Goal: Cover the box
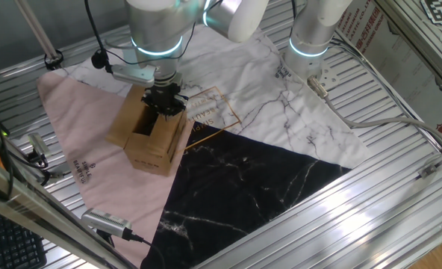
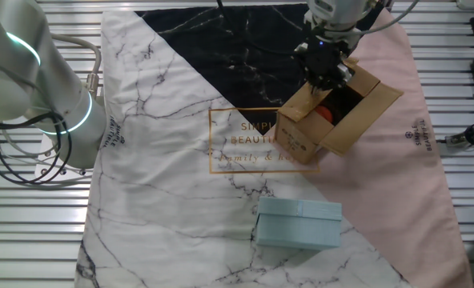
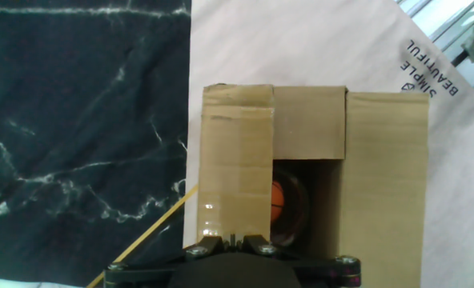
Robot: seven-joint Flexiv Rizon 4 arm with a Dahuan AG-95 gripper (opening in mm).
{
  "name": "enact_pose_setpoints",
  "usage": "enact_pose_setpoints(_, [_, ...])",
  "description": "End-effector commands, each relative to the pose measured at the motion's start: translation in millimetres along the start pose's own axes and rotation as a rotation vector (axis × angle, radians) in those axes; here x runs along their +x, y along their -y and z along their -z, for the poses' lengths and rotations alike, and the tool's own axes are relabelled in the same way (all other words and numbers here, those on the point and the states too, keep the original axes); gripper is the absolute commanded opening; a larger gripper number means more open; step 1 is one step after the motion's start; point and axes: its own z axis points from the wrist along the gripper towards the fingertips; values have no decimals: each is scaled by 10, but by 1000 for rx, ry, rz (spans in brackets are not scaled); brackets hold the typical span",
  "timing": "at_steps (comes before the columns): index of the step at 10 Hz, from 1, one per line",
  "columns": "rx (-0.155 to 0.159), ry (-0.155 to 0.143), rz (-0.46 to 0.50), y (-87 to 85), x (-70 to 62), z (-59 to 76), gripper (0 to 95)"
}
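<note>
while the black two-finger gripper (image 2: 325, 70) hangs just above the small brown corrugated cardboard box (image 2: 333, 116), jaw state unclear, an orange object (image 3: 276, 203) shows inside

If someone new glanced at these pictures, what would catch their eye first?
Probably the brown box on the pink part of the cloth, partly open, with the tool right above it. Next, something orange inside the box, and a pale blue box on the marbled white part.
</note>
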Motion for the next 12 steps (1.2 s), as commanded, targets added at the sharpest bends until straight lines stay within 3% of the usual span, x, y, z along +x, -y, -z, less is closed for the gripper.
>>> enact_pose_setpoints(1, [2, 1, 1, 12, -2, -36, 0])
enact_pose_setpoints(12, [1, 16, -4, 33, -12, -163, 0])
